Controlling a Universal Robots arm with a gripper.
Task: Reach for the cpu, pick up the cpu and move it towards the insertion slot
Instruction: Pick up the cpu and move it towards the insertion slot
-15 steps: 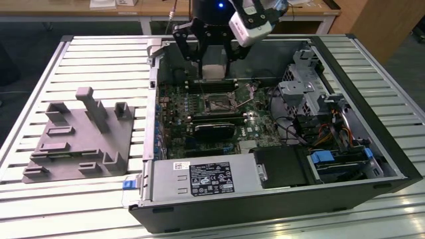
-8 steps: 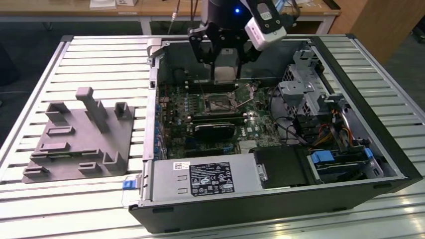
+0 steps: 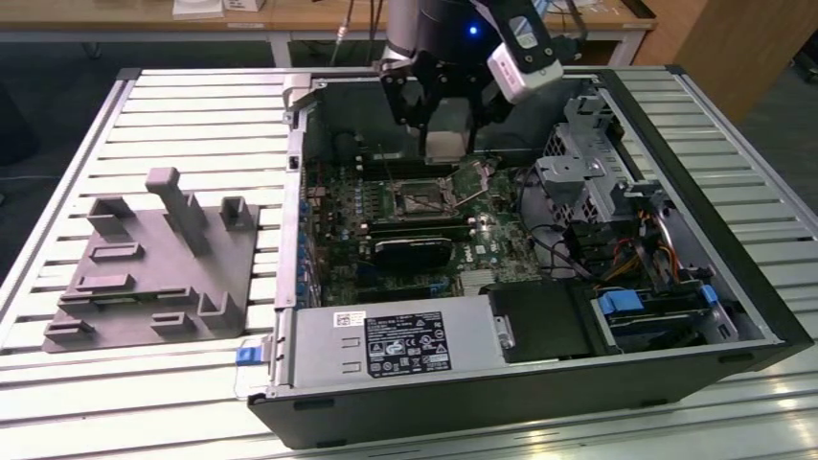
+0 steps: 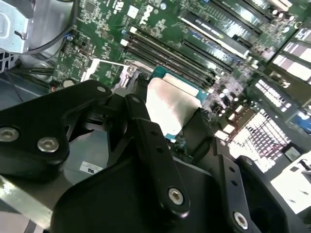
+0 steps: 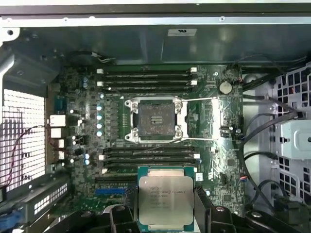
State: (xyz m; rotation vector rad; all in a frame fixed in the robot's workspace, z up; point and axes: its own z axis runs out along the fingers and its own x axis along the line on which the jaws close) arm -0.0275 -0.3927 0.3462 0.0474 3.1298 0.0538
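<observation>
CPU (image 5: 166, 202) clamped flat in gripper (image 5: 165, 213), bottom centre of first wrist view; insertion slot (image 5: 155, 120) open directly above it, mid-frame.

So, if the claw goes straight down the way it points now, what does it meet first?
Probably the green motherboard beside the square metal-framed socket; the claw holds the silvery square chip, and depth is unclear.

The arm is coming down from the top centre of the exterior view, wrist pointing downward. The gripper (image 3: 443, 144) is hanging there with its black fingers (image 5: 203, 206) clamping the cpu (image 5: 165, 201) from both sides, flat face outward.
</observation>
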